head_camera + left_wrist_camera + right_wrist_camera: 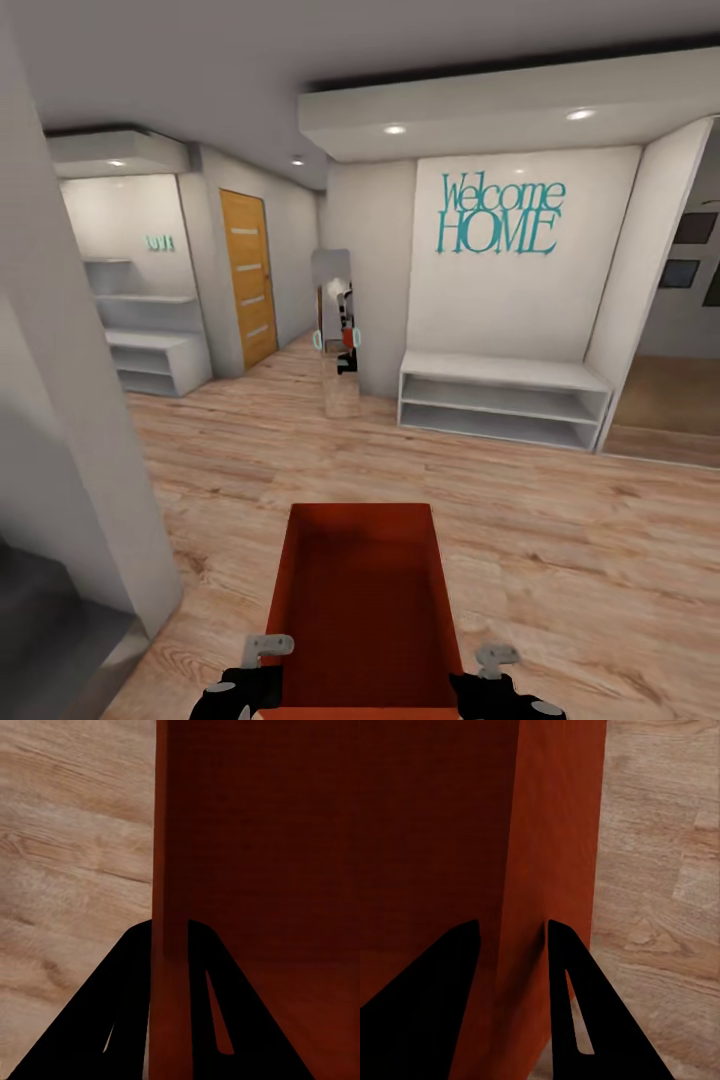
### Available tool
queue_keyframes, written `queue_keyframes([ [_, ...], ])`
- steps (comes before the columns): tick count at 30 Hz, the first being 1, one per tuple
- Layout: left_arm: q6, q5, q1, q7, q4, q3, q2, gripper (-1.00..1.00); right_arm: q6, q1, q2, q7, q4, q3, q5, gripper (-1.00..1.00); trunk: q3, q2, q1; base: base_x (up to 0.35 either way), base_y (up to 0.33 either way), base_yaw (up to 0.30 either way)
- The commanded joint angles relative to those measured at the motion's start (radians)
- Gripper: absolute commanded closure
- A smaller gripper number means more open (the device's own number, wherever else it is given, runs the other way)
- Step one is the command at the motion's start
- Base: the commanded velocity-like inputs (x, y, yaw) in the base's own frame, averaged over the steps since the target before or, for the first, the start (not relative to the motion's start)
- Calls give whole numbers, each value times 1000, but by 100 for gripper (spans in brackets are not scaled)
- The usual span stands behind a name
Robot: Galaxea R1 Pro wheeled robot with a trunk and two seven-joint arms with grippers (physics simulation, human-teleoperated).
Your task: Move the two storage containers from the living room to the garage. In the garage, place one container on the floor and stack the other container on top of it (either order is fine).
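Left claw [169, 937] pinches one smooth wall of the orange-red rectangular storage container [365, 590]; right claw [510, 937] pinches the opposite wall; light wood plank flooring [560, 540] below.

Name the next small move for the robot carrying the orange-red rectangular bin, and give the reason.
Probably roll forward toward the orange-brown wooden door ahead on the left. Both grippers, left and right, clamp the walls of the orange-red rectangular bin, held over light wood plank flooring, so this is not yet the garage.

Bright, even ceiling spotlights [395, 129]; soft, slightly blurred renders.
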State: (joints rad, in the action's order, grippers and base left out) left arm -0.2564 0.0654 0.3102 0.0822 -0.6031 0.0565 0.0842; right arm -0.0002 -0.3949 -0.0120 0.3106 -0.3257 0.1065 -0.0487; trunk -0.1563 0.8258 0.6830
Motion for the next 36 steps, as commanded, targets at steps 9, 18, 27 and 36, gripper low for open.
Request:
queue_keyframes([
  [9,-6,-2,1,8,-29,0,31,100,0,1,9,8,2,-34,-10,100,-2,1,1,327,0,213],
  [18,-6,-2,1,8,-29,0,31,100,0,1,9,8,2,-33,-10,100,-2,1,1,327,0,154],
  [27,-6,-2,1,8,-29,0,31,100,0,1,9,9,2,-33,-10,100,-2,1,1,327,0,6],
  [36,-6,-2,1,8,-29,0,31,100,0,1,9,8,2,-34,-10,100,-2,1,1,327,0,18],
])
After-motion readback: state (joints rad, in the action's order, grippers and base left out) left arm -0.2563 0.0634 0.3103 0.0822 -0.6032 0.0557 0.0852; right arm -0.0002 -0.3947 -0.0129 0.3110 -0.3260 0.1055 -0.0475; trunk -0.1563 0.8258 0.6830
